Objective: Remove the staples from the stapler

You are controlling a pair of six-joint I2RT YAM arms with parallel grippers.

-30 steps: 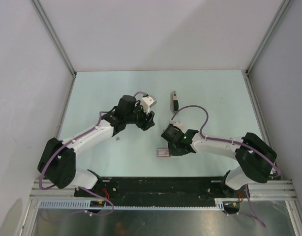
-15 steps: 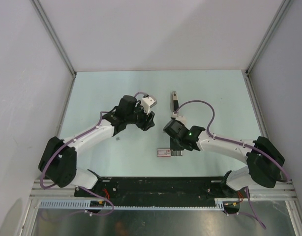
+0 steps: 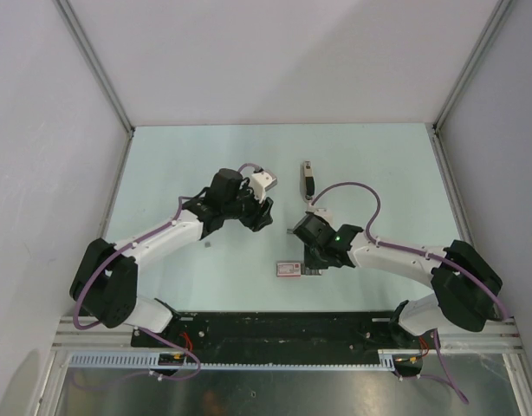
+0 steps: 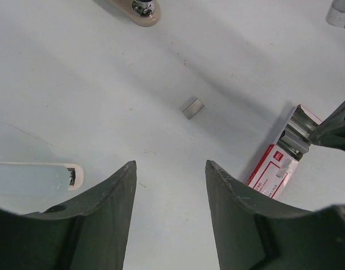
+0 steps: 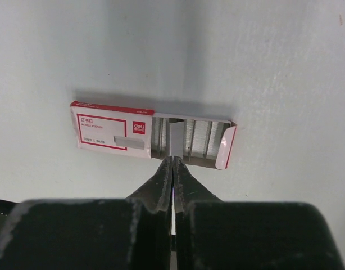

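Observation:
The stapler (image 3: 308, 178), black with silver metal, lies on the table behind both grippers. A short grey strip of staples (image 4: 193, 107) lies loose on the table; it also shows in the top view (image 3: 289, 231). My right gripper (image 5: 172, 160) is shut, its tips pinching the end of another grey staple strip (image 5: 176, 138) over the open end of the red-and-white box (image 5: 112, 131). My left gripper (image 4: 170, 166) is open and empty, hovering above bare table left of the box (image 4: 276, 163).
The box (image 3: 290, 269) holds rows of staples in its open end (image 5: 206, 138). A pale whitish bar (image 4: 32, 178) and a beige part with a screw (image 4: 140, 7) lie at the edges of the left wrist view. Walls enclose the table.
My right arm has swung its elbow outward and the gripper has shifted slightly over the box's open end. My left arm has hardly moved.

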